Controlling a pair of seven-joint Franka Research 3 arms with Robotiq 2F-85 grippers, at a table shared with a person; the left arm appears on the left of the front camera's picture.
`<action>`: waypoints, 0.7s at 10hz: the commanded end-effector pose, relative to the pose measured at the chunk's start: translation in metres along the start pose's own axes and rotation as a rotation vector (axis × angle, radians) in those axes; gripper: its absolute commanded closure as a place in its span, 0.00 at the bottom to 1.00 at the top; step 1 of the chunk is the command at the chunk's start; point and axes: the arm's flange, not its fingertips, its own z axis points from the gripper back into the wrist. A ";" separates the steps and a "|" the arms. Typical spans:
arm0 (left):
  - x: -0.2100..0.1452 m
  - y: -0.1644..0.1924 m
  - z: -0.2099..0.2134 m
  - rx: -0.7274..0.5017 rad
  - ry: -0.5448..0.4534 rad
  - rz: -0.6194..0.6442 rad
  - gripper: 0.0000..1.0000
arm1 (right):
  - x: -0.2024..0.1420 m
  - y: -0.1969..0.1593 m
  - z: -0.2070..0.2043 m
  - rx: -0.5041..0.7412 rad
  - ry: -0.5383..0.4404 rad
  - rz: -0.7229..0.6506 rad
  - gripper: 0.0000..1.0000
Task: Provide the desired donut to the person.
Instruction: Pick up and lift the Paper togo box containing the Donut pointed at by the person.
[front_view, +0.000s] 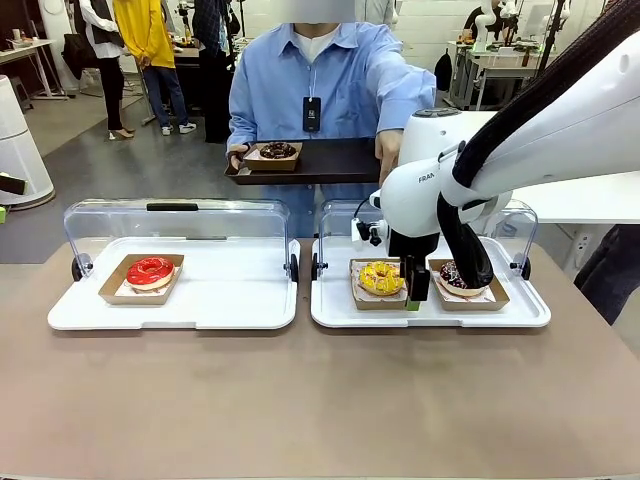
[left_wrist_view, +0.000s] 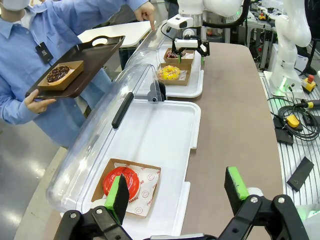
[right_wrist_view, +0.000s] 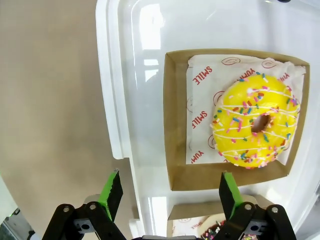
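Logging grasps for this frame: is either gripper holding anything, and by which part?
Nothing is held. The right gripper stands open just above the tray beside the yellow donut; the left gripper is open too, well away from the red donut.

2 white trays (front_view: 230, 290) sit on the table (front_view: 320, 400).

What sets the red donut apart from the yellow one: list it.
The red donut has plain glossy icing; the yellow donut carries white stripes and coloured sprinkles. The red donut is alone on the left tray; the yellow donut shares the right tray with a chocolate donut. Both lie in brown cardboard boxes.
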 end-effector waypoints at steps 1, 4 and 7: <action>0.001 -0.001 0.001 0.010 -0.011 0.012 0.00 | -0.004 -0.009 -0.006 0.005 -0.019 0.022 0.00; 0.001 -0.001 0.001 0.010 -0.011 0.012 0.00 | -0.007 -0.014 -0.012 0.012 -0.036 0.032 0.00; 0.001 -0.001 0.001 0.010 -0.011 0.012 0.00 | -0.008 -0.016 -0.016 0.018 -0.035 0.028 0.00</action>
